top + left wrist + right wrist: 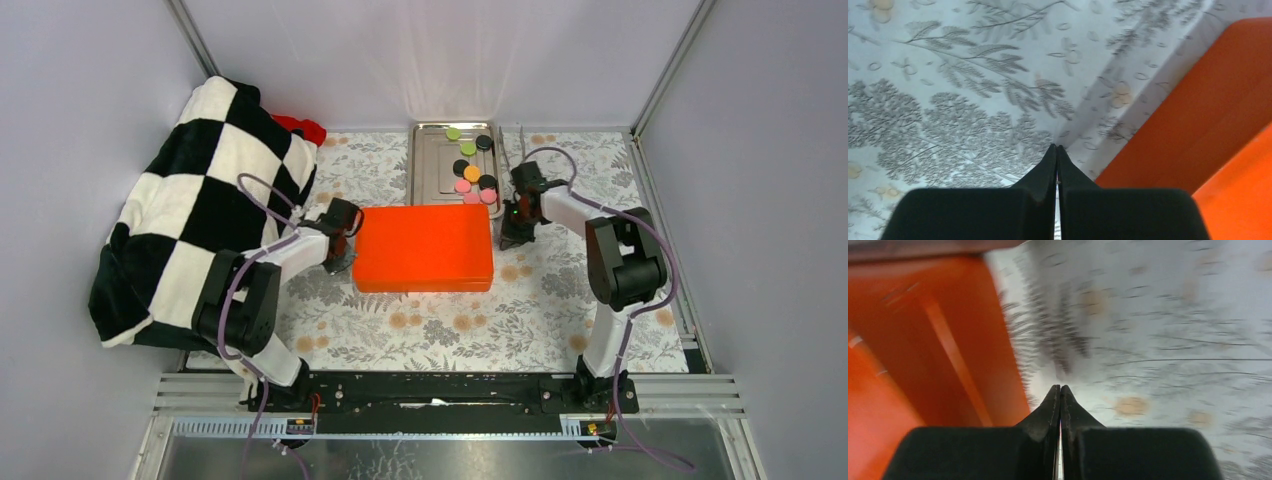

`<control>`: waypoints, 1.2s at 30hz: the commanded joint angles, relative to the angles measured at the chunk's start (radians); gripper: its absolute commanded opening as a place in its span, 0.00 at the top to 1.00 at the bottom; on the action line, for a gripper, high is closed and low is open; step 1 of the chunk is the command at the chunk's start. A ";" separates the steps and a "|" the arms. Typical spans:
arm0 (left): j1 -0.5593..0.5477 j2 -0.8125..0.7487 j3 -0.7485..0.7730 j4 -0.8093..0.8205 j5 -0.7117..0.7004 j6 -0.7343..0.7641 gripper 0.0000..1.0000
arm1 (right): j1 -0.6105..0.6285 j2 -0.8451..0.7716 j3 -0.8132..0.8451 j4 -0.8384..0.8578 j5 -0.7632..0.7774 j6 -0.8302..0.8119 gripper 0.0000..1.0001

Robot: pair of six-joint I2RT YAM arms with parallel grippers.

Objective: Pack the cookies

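Several cookies (pixel 471 172), small round discs in green, black, orange and pink, lie on a metal tray (pixel 432 165) at the back of the table. In front of the tray sits a closed orange box (pixel 424 247). My left gripper (pixel 343 262) hangs at the box's left end, shut with nothing between its fingertips; the left wrist view shows that gripper (pixel 1056 148) over the floral cloth beside the orange box (pixel 1208 115). At the right end of the box my right gripper (pixel 516 236) is shut and empty, and the blurred right wrist view has this gripper (pixel 1060 389) next to the box (pixel 938 355).
A black-and-white checked blanket (pixel 190 200) is heaped at the left, over something red (pixel 303 128). Metal tongs (pixel 512 150) lie along the tray's right side. A floral cloth (pixel 450 320) covers the table, and frame posts stand at the back corners.
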 commanded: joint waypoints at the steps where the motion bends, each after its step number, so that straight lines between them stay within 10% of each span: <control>1: -0.112 0.064 0.063 0.119 0.035 -0.001 1.00 | 0.146 0.019 0.062 0.009 -0.062 0.003 1.00; 6: -0.206 0.098 0.118 0.125 0.090 -0.025 1.00 | 0.207 -0.044 0.081 0.036 -0.135 0.022 1.00; 18: -0.222 0.106 0.071 0.138 0.116 -0.029 1.00 | 0.222 -0.205 0.232 -0.304 0.766 0.033 1.00; 36: -0.225 0.101 0.115 0.124 0.106 0.007 1.00 | 0.235 -0.236 -0.033 -0.159 0.508 0.019 1.00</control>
